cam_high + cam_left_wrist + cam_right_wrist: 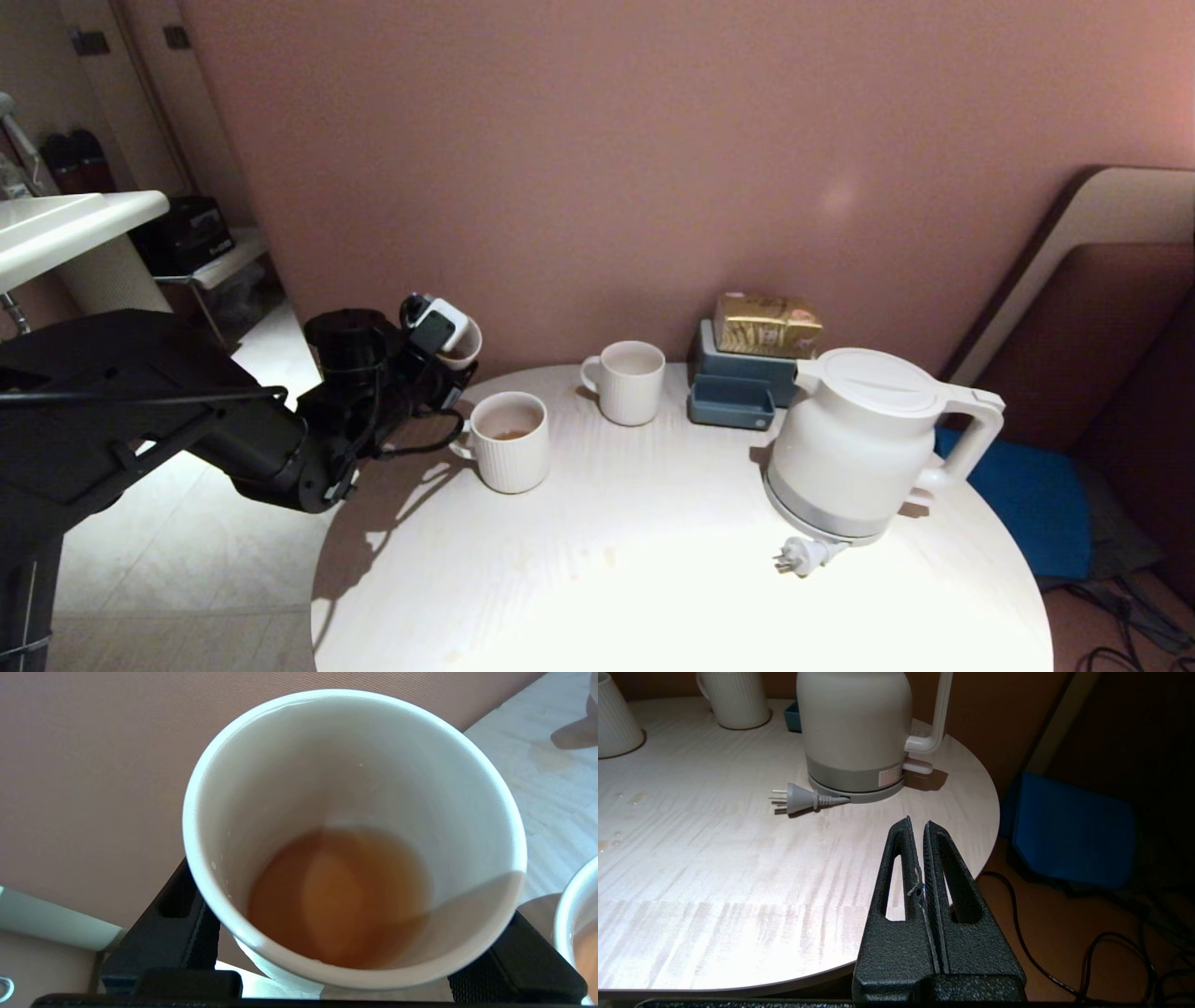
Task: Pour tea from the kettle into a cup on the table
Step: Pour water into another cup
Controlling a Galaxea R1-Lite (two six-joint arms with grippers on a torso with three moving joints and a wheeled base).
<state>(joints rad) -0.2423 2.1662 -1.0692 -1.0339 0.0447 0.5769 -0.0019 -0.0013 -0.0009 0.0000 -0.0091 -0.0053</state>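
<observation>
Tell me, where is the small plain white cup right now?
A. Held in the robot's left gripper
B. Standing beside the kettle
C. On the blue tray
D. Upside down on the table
A: the left gripper holds the cup by the table's left edge, with tea in its bottom.

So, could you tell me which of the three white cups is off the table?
The smooth handleless cup, held in the left claw beyond the table's edge; both ribbed mugs stand on it.
</observation>
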